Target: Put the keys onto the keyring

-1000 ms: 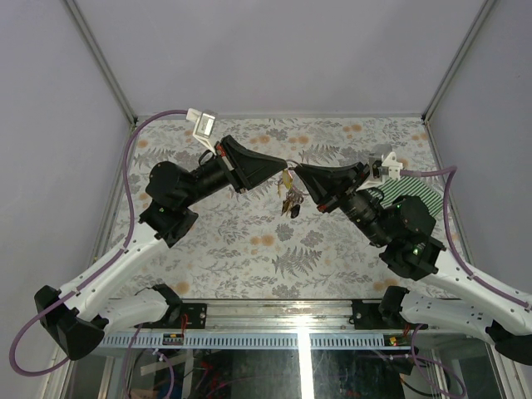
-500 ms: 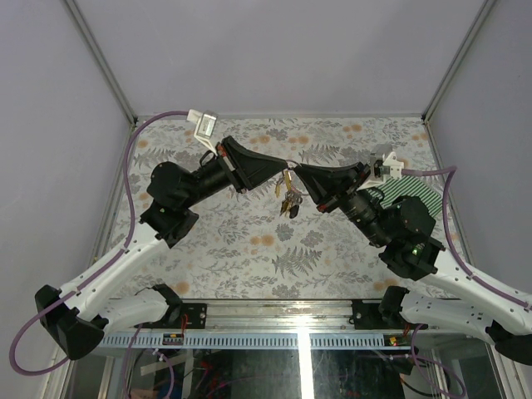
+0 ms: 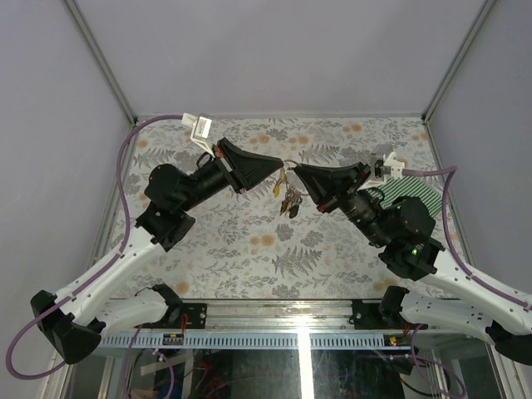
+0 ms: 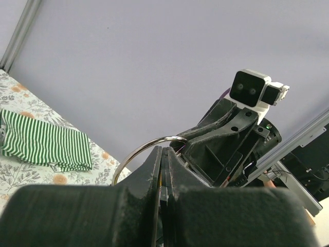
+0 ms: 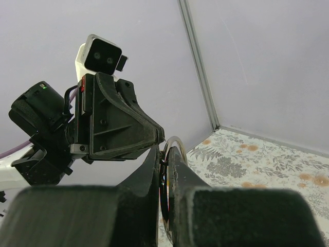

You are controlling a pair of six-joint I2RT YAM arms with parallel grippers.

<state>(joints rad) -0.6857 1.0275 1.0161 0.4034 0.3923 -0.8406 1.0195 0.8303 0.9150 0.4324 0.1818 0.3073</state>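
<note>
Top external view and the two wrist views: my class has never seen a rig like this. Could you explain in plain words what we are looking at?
These are two robot arms bolted at the near edge of a table with a floral cover. The wide picture comes from a fixed camera above and behind the arms. The other two come from a camera on each wrist, looking along its own fingers toward the other arm. The left claw and the right claw meet in mid-air, both pinched shut, the left on a key and the right on a thin silver keyring. A small bunch of keys dangles just below where they meet. A green-and-white striped cloth lies on the table's right side.
</note>
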